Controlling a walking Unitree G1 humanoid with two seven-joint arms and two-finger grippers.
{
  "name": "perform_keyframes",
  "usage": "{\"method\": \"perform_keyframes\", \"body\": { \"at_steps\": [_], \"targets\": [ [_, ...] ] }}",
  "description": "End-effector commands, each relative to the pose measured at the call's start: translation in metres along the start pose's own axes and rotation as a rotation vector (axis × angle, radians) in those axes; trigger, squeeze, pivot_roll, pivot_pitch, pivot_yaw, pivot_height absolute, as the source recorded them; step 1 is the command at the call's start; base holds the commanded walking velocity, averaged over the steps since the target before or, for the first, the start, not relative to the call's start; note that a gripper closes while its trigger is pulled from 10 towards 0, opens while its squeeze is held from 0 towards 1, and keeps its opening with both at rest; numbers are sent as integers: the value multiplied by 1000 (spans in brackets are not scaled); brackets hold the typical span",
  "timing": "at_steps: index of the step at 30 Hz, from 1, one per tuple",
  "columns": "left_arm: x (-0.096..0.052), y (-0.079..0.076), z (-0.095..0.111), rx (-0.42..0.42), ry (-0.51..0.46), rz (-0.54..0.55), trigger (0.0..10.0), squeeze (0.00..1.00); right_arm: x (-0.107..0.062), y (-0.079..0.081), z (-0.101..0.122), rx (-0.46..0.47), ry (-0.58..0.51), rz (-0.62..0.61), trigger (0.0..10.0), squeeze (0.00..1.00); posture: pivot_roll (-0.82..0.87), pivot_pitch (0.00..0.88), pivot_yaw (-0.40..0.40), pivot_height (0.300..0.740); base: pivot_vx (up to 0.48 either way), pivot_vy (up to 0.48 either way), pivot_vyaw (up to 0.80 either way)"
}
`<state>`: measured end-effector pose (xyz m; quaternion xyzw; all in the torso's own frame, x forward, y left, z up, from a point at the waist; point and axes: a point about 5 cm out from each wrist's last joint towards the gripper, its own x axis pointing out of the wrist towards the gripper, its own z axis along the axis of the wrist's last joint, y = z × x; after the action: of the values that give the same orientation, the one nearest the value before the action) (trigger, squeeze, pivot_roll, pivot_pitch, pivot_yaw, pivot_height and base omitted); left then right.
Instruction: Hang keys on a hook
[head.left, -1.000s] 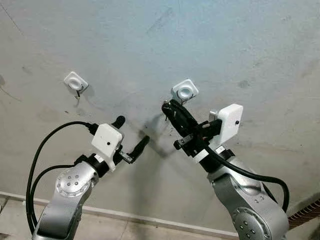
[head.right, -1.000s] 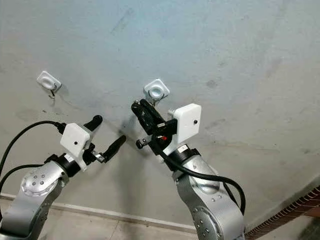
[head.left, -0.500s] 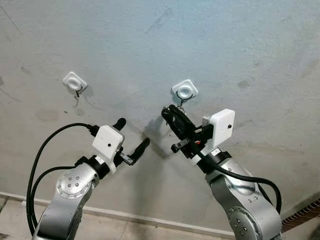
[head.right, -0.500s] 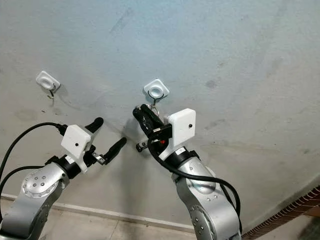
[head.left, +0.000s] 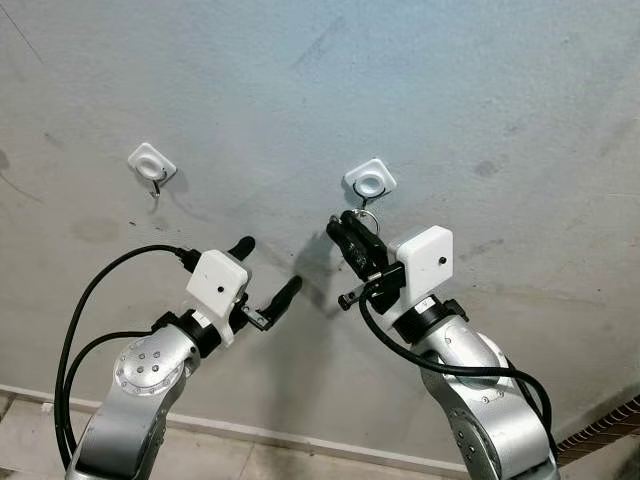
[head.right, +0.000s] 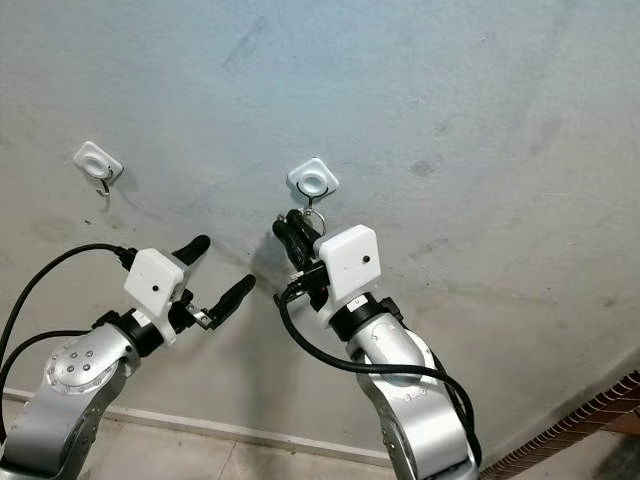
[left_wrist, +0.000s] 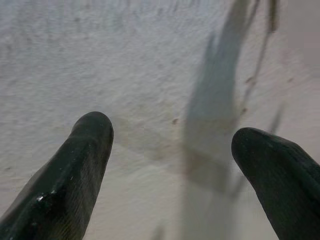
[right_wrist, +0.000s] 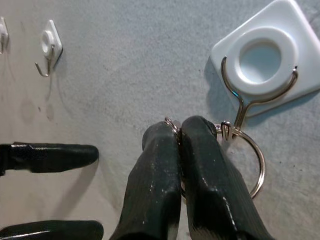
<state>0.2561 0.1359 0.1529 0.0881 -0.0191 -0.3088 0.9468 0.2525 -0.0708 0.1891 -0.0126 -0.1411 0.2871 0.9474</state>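
A white square hook (head.left: 369, 182) with a metal wire prong (right_wrist: 240, 107) is stuck on the grey wall. Just below it my right gripper (head.left: 342, 228) is shut on a silver key ring (right_wrist: 252, 165). The ring's top touches the prong's upturned tip; I cannot tell whether it is looped over it. Any keys on the ring are hidden behind the fingers (right_wrist: 200, 165). My left gripper (head.left: 268, 264) is open and holds nothing, low and to the left, close to the wall and apart from the ring.
A second white hook (head.left: 151, 163) with nothing on it sits on the wall further left. A pale skirting strip (head.left: 300, 438) runs along the wall's foot above the floor. A brick edge (head.left: 610, 425) shows at the lower right.
My right wrist has dropped and turned, swinging its white camera box down and left. The fingertips stayed under the hook, and the ring now shows at the prong. The left arm has hardly moved.
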Motion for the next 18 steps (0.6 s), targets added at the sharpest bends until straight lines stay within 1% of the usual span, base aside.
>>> {"method": "perform_keyframes", "body": {
  "at_steps": [1, 7, 14, 18],
  "targets": [
    [5, -3, 19, 4, -68, -42, 10000, 0, 2, -8, -6, -13, 26, -50, 10000, 0, 189, 2, -9, 740, 0, 0, 0],
    [9, -9, 29, 0, -100, -75, 10000, 0, 2, -10, -10, -17, 29, -64, 10000, 0, 188, 2, -6, 740, 0, 0, 0],
    [8, -8, 31, -10, -101, -78, 10000, 0, 0, -9, -14, -23, 34, -69, 10000, 0, 188, 1, -6, 740, 0, 0, 0],
    [7, -8, 31, -14, -95, -80, 10000, 0, -1, -7, -17, -40, 45, -60, 10000, 0, 190, 2, -1, 740, 0, 0, 0]
  ]
}}
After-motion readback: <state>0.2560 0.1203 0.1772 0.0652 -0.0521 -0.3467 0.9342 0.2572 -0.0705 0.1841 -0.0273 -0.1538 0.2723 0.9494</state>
